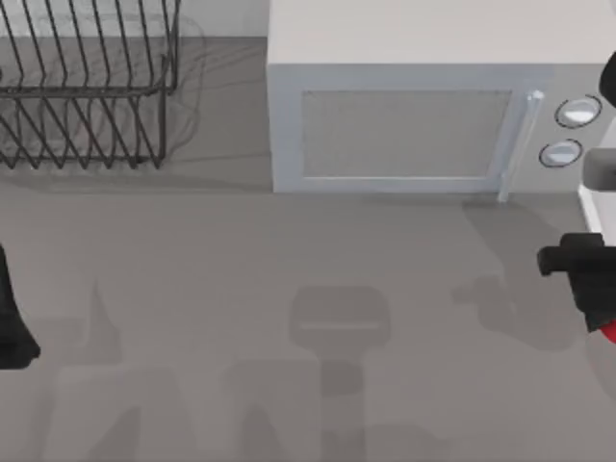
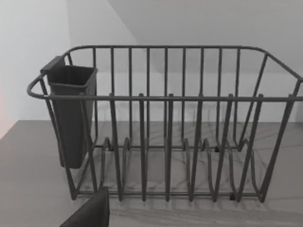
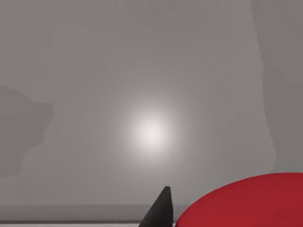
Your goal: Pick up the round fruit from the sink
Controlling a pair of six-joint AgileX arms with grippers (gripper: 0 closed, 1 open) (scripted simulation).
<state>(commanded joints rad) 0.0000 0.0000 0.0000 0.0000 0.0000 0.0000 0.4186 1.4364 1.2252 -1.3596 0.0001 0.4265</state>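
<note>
The round fruit (image 3: 246, 201) is a smooth bright-red lump close up in the right wrist view, with one dark fingertip (image 3: 161, 208) right beside it and the grey counter well below. From above, a sliver of the red fruit (image 1: 606, 332) shows at the table's right edge, under my right gripper (image 1: 599, 313), which is shut on it. The sink is out of view but for a bit of its pale rim at the right edge. My left gripper (image 1: 12, 332) sits parked at the table's left edge.
A white microwave (image 1: 404, 115) with two knobs (image 1: 576, 112) stands at the back right, just beyond the right arm. A dark wire dish rack (image 1: 82, 87) with a cutlery cup (image 2: 71, 113) stands at the back left. Grey counter (image 1: 308, 279) lies between the arms.
</note>
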